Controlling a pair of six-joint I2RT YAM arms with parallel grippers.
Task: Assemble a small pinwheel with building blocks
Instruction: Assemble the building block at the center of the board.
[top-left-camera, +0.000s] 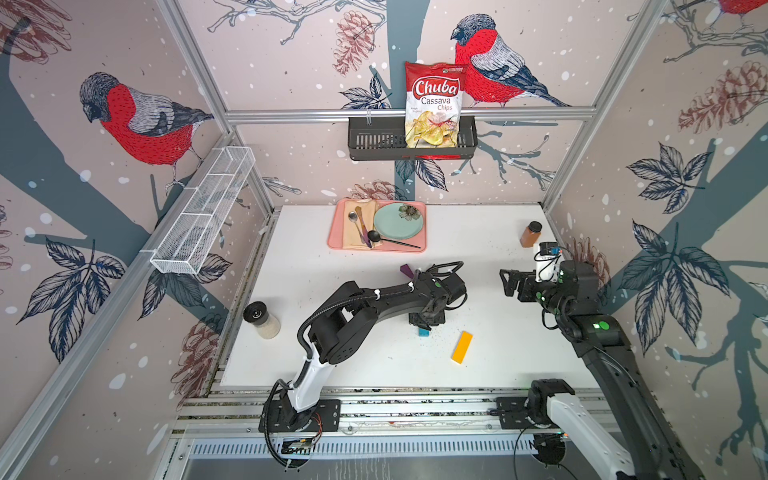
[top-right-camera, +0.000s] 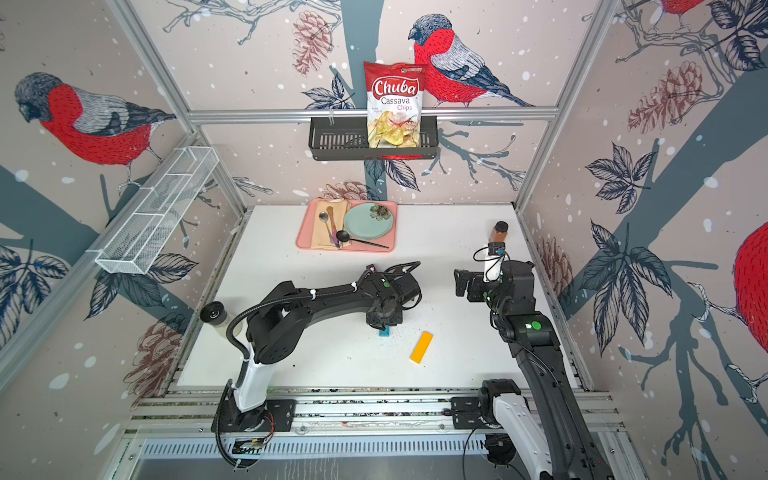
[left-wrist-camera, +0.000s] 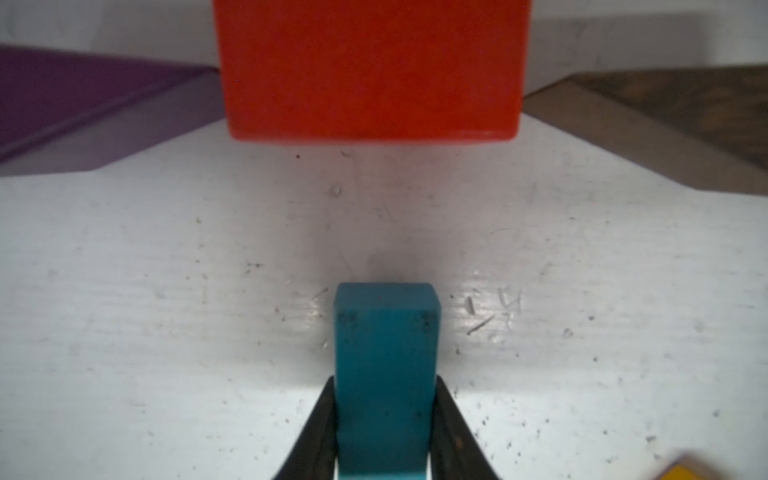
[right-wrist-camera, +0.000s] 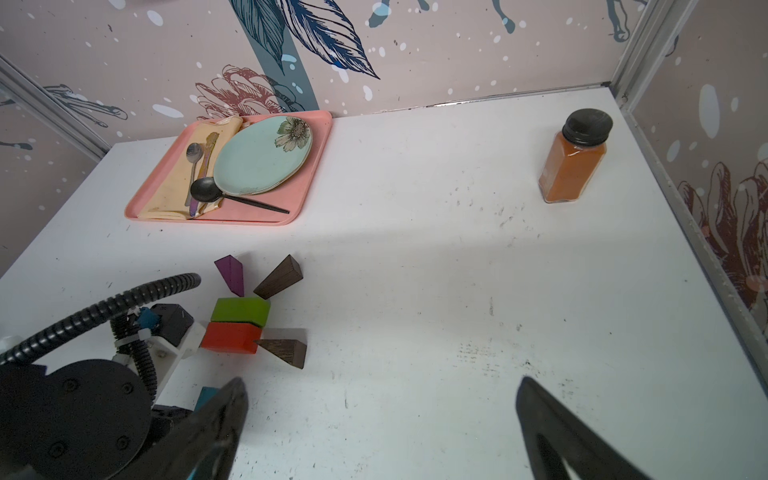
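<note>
White tabletop (top-left-camera: 507, 357), scuffed and speckled, walled on three sides by bird-print panels, with a metal rail along the front edge.

- Pinwheel (right-wrist-camera: 232, 337), unfinished, mid-table: green brick (right-wrist-camera: 241, 311) set against red brick (left-wrist-camera: 372, 70) as the hub.
- Far purple wedge (right-wrist-camera: 230, 274) and far brown wedge (right-wrist-camera: 280, 276): tips at the green brick, fanning toward the back wall.
- Near brown wedge (right-wrist-camera: 284, 351): tip at one corner of the red brick. Near purple wedge (left-wrist-camera: 83, 108): at the opposite corner.
- Blue bar (left-wrist-camera: 386, 324): lined up with the middle of the red brick's free edge, a strip of bare table between them.
- Left gripper (left-wrist-camera: 384, 386): fingers pinching the blue bar by its long sides. Whether the bar rests on the table cannot be told.
- Yellow bar (top-left-camera: 462, 347): flat and alone, near the blue bar on its right, toward the front edge.
- Right gripper (right-wrist-camera: 382, 384): fingers spread wide, holding nothing, above bare table to the right of the hub.
- Pink tray (top-left-camera: 336, 241): against the back edge, carrying a plate and cutlery.
- Orange jar (top-left-camera: 530, 235): near the back right corner.
- Shaker (top-left-camera: 262, 320): at the left edge.
- Open room: right half of the table between hub and jar, and the front strip around the yellow bar.
</note>
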